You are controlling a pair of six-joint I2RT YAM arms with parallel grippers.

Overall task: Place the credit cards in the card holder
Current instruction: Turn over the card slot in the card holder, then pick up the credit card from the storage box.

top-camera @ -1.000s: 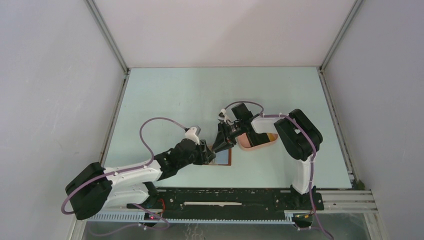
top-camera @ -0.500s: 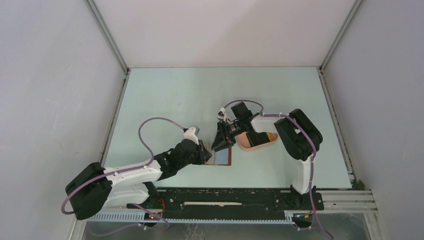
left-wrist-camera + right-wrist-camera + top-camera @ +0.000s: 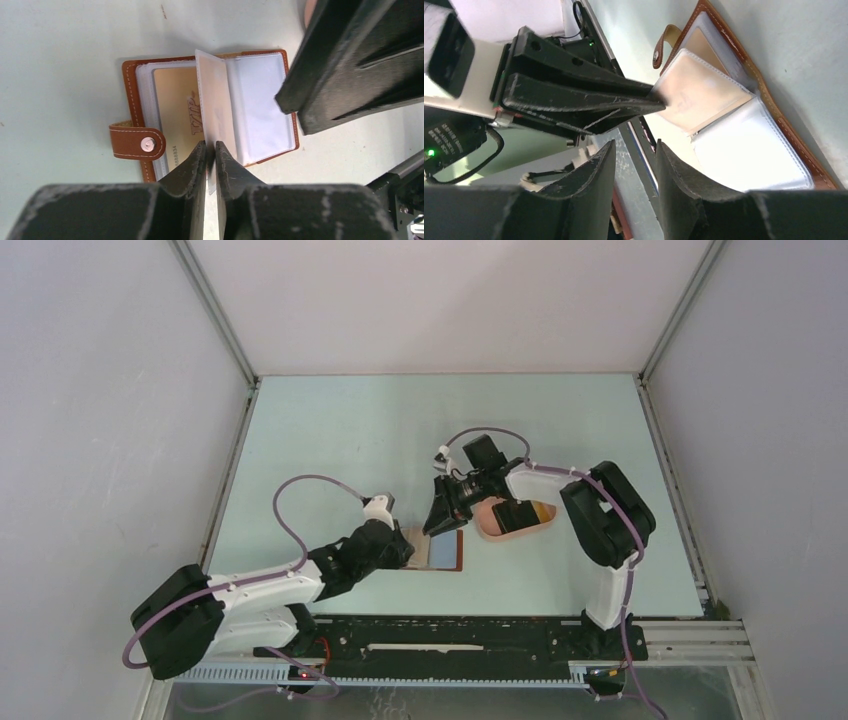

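The left tool (image 3: 210,147) is pressed together on a clear pocket leaf (image 3: 216,105), pinching its near edge so that the leaf stands up from the middle of the open holder. A tan-yellow card shows through the leaf. The leaf belongs to the small reddish-brown leather card holder (image 3: 131,90), which lies spread flat on the pale green worktop (image 3: 60,60), its grey-blue clear pockets facing up. To the left of the raised leaf, another tan-yellow card (image 3: 172,107) with printed lettering sits inside a pocket. To the right, the pockets (image 3: 262,107) look pale and see-through. The snap tab (image 3: 137,142), with its metal stud, folds over the holder's left edge.

The right tool (image 3: 633,150) has its fingers slightly spread, with nothing between them. It hangs tilted just above the holder's right edge, close to the left tool's tips. It does not touch the leather.

Just beyond the right tool, near the holder but apart from it, a pink oval tray (image 3: 508,534) rests on the worktop. In it lie the remaining credit cards (image 3: 541,512), one dark and one tan-yellow.
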